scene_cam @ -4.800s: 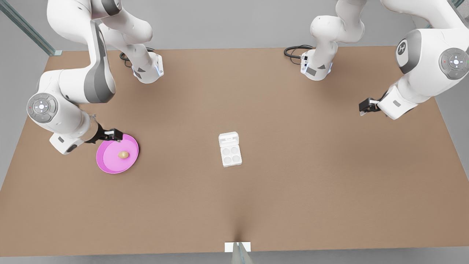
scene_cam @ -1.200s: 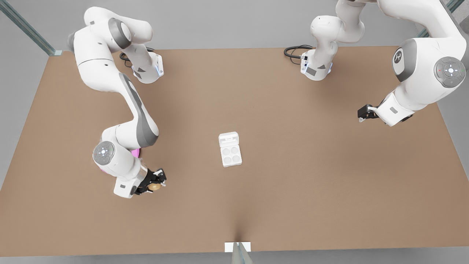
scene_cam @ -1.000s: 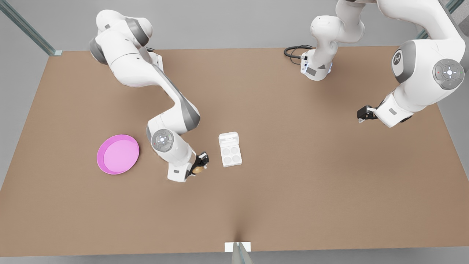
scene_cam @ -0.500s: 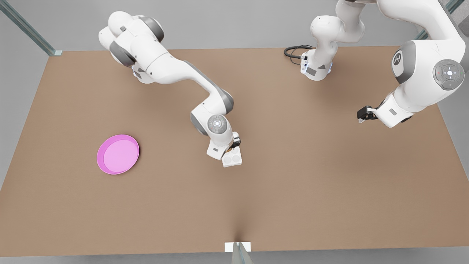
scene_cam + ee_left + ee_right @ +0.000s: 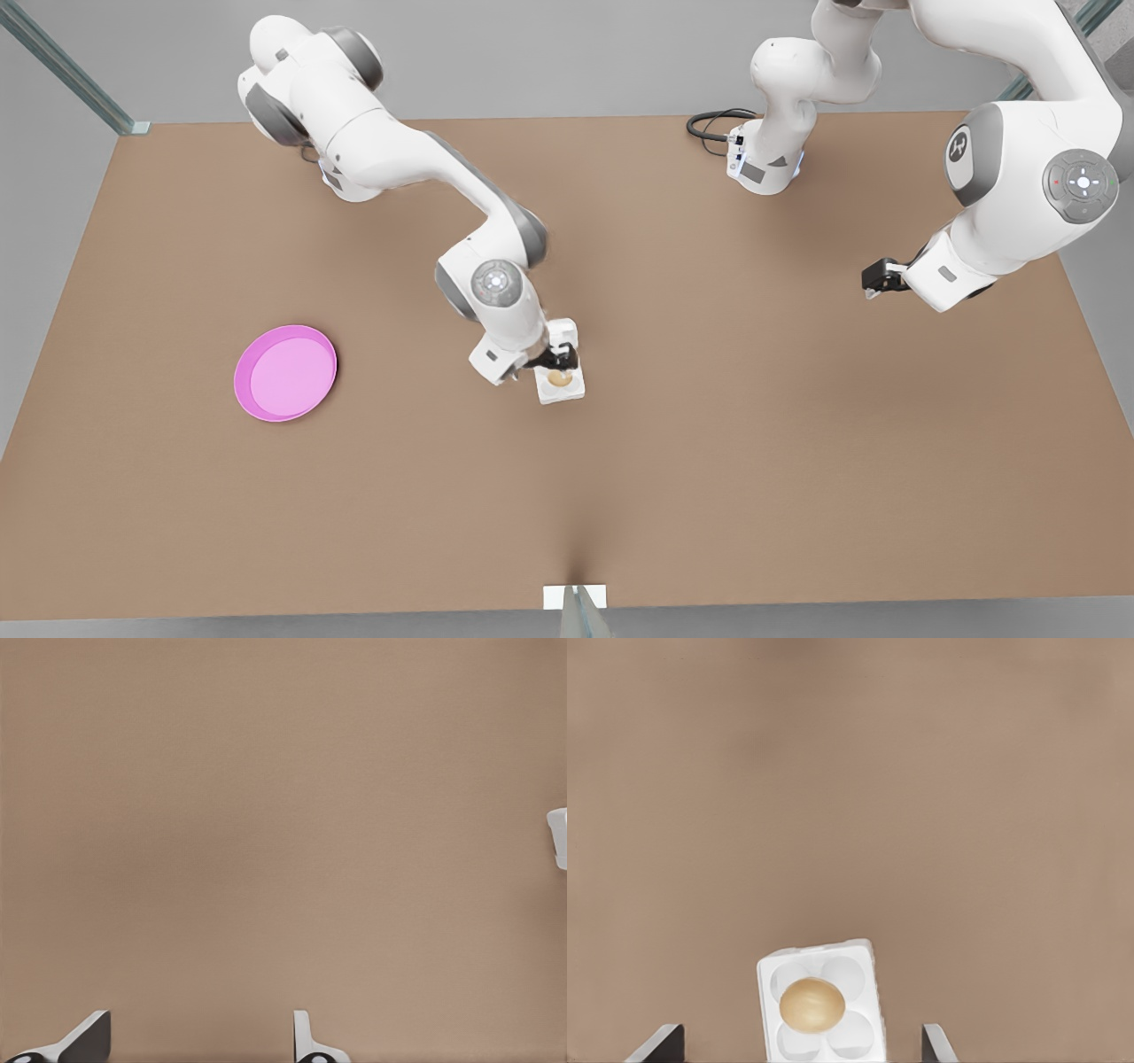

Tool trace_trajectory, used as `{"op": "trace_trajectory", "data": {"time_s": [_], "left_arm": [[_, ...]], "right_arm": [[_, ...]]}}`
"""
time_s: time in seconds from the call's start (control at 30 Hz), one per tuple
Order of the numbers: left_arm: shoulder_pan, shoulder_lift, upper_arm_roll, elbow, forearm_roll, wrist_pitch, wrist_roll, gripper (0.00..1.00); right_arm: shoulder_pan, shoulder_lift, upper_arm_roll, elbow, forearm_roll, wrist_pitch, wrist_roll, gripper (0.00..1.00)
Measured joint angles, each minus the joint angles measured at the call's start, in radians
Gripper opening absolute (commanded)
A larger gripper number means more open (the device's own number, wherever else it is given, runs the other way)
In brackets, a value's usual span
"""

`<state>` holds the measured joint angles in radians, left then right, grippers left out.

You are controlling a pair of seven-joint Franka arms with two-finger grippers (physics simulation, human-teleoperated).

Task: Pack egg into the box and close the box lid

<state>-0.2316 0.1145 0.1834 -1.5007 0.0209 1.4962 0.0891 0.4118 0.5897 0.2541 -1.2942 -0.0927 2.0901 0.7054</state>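
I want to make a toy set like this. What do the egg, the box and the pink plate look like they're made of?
This is a simulator's render, so these are guesses from looks.
Egg: smooth tan shell with a soft sheen, like a real or plastic egg.
Box: plain matt white with rounded moulded cups, probably foam or moulded pulp.
Plate: even bright pink, with a thin raised rim, likely plastic.

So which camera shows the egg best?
The right wrist view: the egg sits unobstructed on the box, between the open right gripper fingertips. In the front view it's tiny beside the gripper. The left wrist view catches a white sliver, not the egg.
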Motion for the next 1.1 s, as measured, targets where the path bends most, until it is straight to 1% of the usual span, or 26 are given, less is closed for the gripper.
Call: {"op": "trace_trajectory", "data": {"time_s": [0.03,0.07,0.13,0.17,0.2,0.23,0.3,0.33,0.37,0.43,0.47,0.53,0.73,0.93,1.1], "left_arm": [[0.0,0.0,0.0,0.0,0.0,0.0,0.0,1.0],[0.0,0.001,0.0,0.0,0.0,0.0,0.0,1.0],[-0.006,0.016,0.001,0.0,0.0,-0.009,-0.002,1.0],[-0.034,0.025,0.001,0.0,0.002,-0.038,-0.008,1.0],[-0.099,0.034,0.002,-0.001,0.014,-0.083,-0.018,1.0],[-0.21,0.041,0.002,-0.001,0.024,-0.136,-0.037,0.96],[-0.49,0.059,0.0,-0.002,0.025,-0.239,-0.09,0.47],[-0.61,0.065,-0.001,-0.003,0.012,-0.283,-0.124,0.32],[-0.695,0.078,-0.002,-0.003,-0.017,-0.319,-0.161,0.27],[-0.79,0.118,-0.002,-0.001,-0.098,-0.371,-0.238,0.21],[-0.824,0.142,-0.001,0.0,-0.147,-0.379,-0.282,0.21],[-0.859,0.239,0.001,0.0,-0.23,-0.327,-0.383,0.21],[-0.849,0.406,0.007,-0.001,-0.359,0.018,-0.641,0.21],[-0.851,0.509,0.007,-0.002,-0.338,0.374,-0.831,0.21],[-0.859,0.566,0.007,-0.006,-0.298,0.535,-0.948,0.21]], "right_arm": [[-0.077,-0.112,0.002,0.013,0.052,-0.052,-0.016,1.0],[-0.176,-0.194,-0.002,0.02,0.087,-0.121,-0.042,1.0],[-0.374,-0.321,-0.075,-0.055,0.059,-0.238,-0.121,1.0],[-0.463,-0.354,-0.092,-0.071,0.047,-0.294,-0.16,1.0],[-0.514,-0.369,-0.101,-0.074,0.043,-0.342,-0.195,1.0],[-0.535,-0.375,-0.106,-0.075,0.039,-0.383,-0.226,1.0],[-0.528,-0.379,-0.107,-0.076,0.032,-0.447,-0.285,1.0],[-0.519,-0.377,-0.105,-0.076,0.031,-0.472,-0.311,1.0],[-0.512,-0.376,-0.104,-0.073,0.023,-0.493,-0.336,1.0],[-0.536,-0.375,-0.106,-0.069,0.009,-0.526,-0.384,1.0],[-0.556,-0.373,-0.107,-0.063,0.006,-0.538,-0.405,1.0],[-0.569,-0.371,-0.107,-0.057,0.0,-0.558,-0.445,1.0],[-0.563,-0.362,-0.107,-0.055,-0.004,-0.589,-0.541,1.0],[-0.559,-0.36,-0.106,-0.055,-0.004,-0.599,-0.609,1.0],[-0.565,-0.36,-0.106,-0.055,-0.003,-0.602,-0.652,1.0]]}}
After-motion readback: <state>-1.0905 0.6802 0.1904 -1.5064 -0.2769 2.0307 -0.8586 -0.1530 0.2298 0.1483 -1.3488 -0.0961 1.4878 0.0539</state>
